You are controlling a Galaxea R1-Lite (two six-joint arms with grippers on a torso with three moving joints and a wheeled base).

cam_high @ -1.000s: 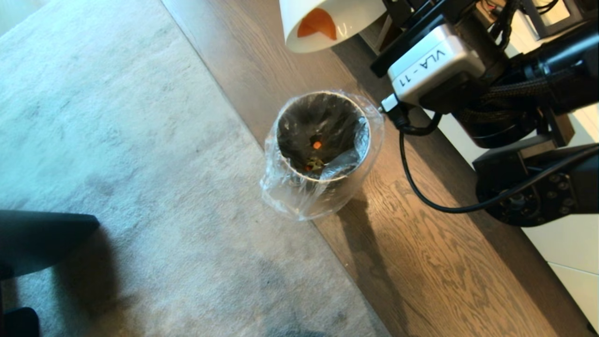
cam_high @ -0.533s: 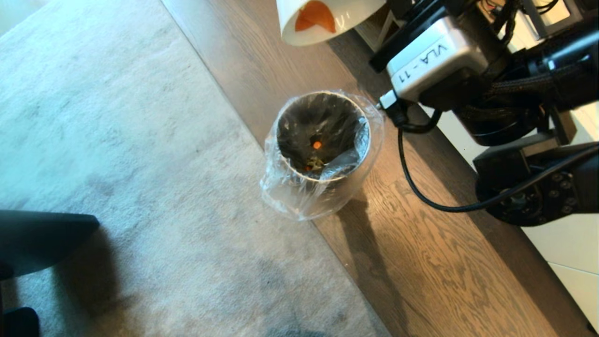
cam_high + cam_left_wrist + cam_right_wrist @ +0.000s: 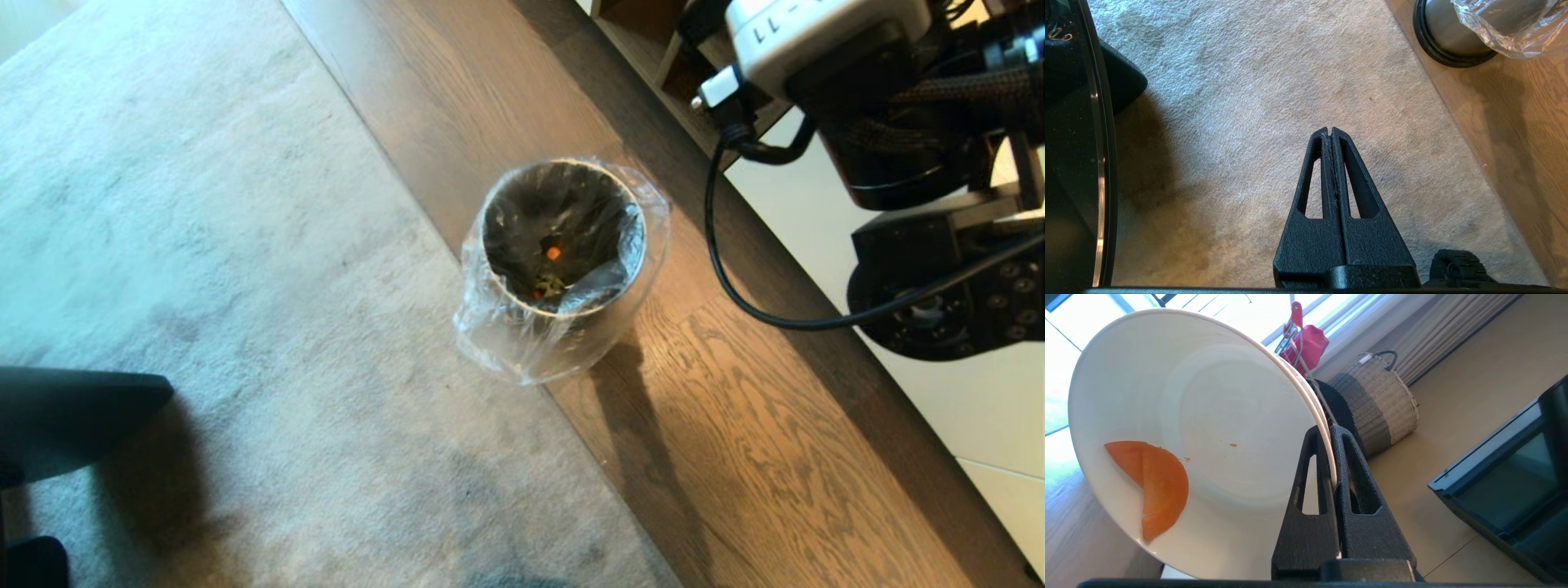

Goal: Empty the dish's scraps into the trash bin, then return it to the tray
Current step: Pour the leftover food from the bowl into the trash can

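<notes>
Only right wrist view shows us dish: right gripper clamped on its rim, dish tipped on edge, carrot slices clinging to inner wall. Head view lacks dish; we see trash bin on wood floor at carpet edge, scraps in its dark inside, right arm at upper right. Left wrist view: left gripper closed, empty, over open carpet; bin base nearby.

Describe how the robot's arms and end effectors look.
Both the left end effector and the right end effector have matte black, textured, tapering fingers with slotted cut-outs. The right arm is black with braided sleeving, a black cable and a silver-white module marked "11".
</notes>
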